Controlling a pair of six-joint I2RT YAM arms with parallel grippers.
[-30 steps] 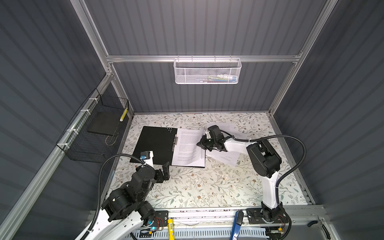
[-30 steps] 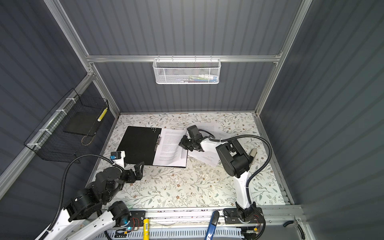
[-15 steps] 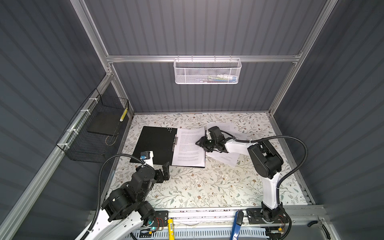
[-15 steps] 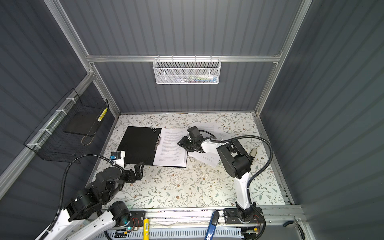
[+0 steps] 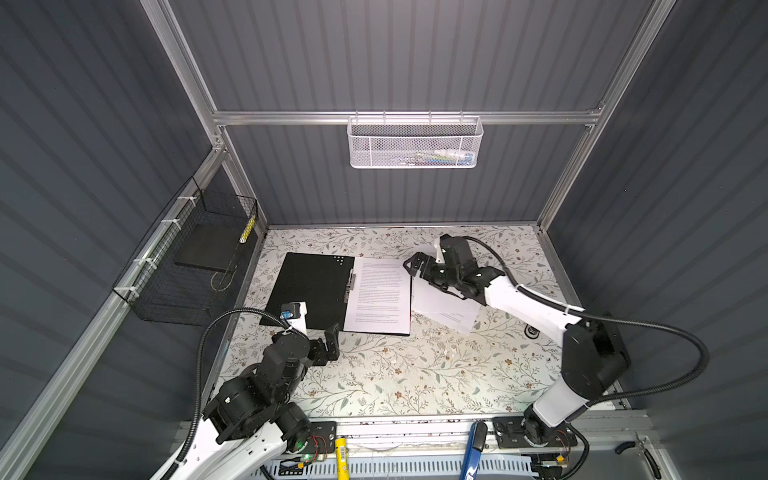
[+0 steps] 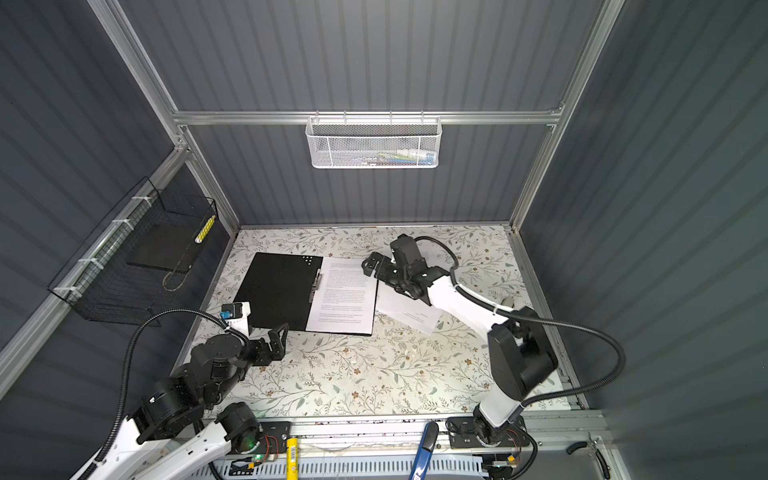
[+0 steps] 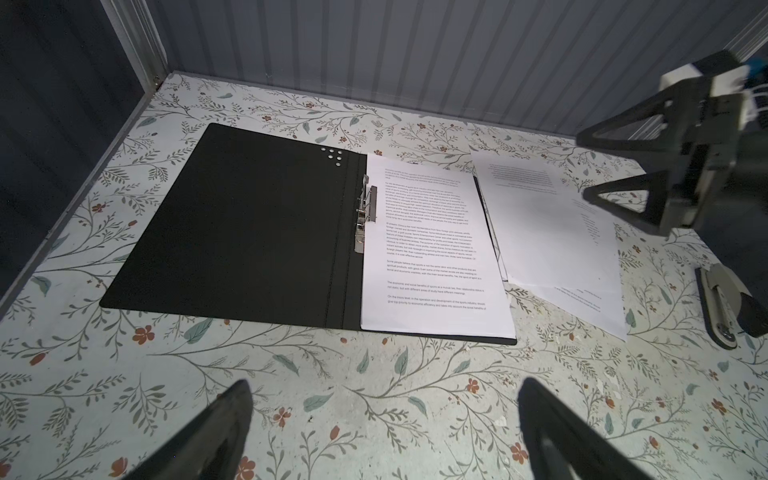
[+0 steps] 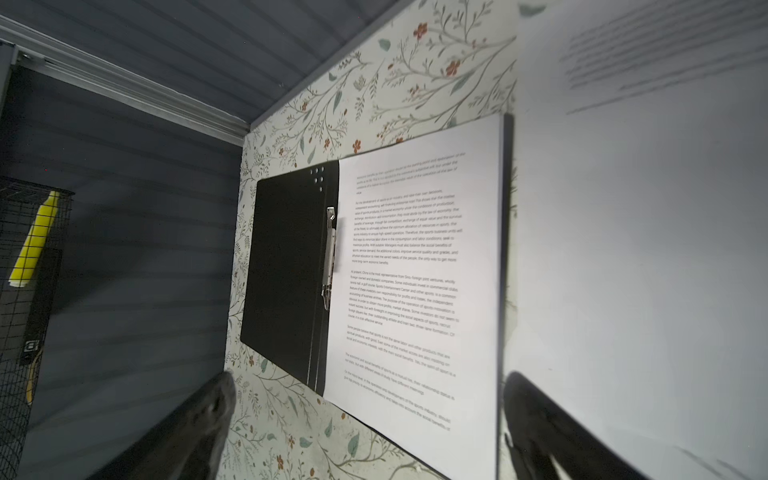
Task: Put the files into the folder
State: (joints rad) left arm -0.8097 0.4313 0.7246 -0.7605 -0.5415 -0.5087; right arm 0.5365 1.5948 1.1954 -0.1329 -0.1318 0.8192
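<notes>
Paper this thin should handle light and floppy. The files [image 5: 440, 308] will likely droop from a pinch and slide on one another, so a free edge or corner at the pile's three o'clock side looks the safest hold, lifted low and slow. One printed sheet [image 5: 382, 295] already lies flat on the right half of the folder [image 5: 309, 286]. The folder is spread open, black inside up, at nine to ten o'clock from the centre of the table [image 5: 415, 374] in both top views. The loose files lie just beside it at its three o'clock, overlapping and skewed. The right gripper [image 5: 417, 269] hangs over their far end, jaws wide and empty. The left gripper [image 5: 327, 345] hovers at the folder's six o'clock edge, jaws wide too, holding nothing.

Several things are hard to make out. The right arm [image 5: 528, 299] covers part of the loose sheets, so their number is unclear. I cannot tell whether the filed sheet sits under the clip [image 7: 365, 216] or only beside it. The folder's outside is hidden.
</notes>
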